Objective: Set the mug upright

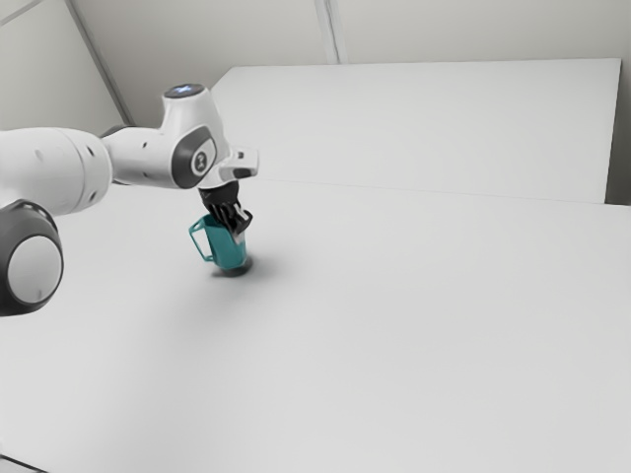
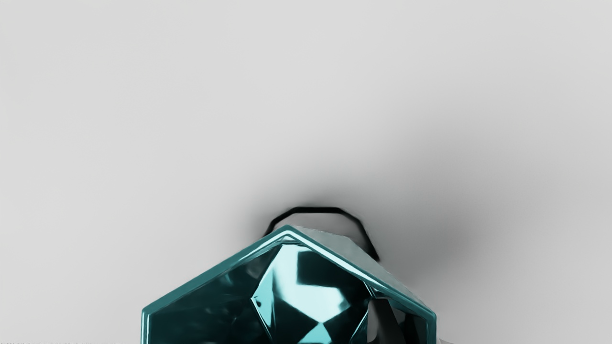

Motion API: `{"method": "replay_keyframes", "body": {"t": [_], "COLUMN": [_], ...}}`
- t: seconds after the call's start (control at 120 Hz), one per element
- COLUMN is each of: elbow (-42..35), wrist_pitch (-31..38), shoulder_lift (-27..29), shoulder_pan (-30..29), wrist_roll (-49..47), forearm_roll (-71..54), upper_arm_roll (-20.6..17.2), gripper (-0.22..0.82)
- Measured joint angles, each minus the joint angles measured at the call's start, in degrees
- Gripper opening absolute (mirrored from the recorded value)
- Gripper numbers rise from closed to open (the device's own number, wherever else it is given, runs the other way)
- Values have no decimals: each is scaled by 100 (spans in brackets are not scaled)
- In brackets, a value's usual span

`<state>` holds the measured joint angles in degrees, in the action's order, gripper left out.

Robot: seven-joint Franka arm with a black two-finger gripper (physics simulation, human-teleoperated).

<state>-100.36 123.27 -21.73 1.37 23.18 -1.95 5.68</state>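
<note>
In the wrist view, the mug's inside shows (exterior view: its handle).

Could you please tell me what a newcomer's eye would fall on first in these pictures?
Probably the glossy teal mug, the one strong colour on the pale table, its angular handle toward the exterior view's left. Next would likely come the white arm reaching in from that same side, with its black gripper down at the mug's mouth.
</note>
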Motion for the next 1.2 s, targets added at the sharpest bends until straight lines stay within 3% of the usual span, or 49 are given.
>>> {"method": "replay_keyframes", "body": {"t": [0.625, 0.908, 1.033, 1.2], "elbow": [121, 125, 133, 119], "wrist_pitch": [77, 65, 42, -62], "shoulder_lift": [-245, -234, -141, 334], "shoulder_pan": [10, -6, 32, 104], "wrist_roll": [-570, -746, -807, -873], "forearm_roll": [288, 337, 307, 190], "upper_arm_roll": [-59, -57, -51, -38], "gripper": [-18, 34, 46, 54]}}
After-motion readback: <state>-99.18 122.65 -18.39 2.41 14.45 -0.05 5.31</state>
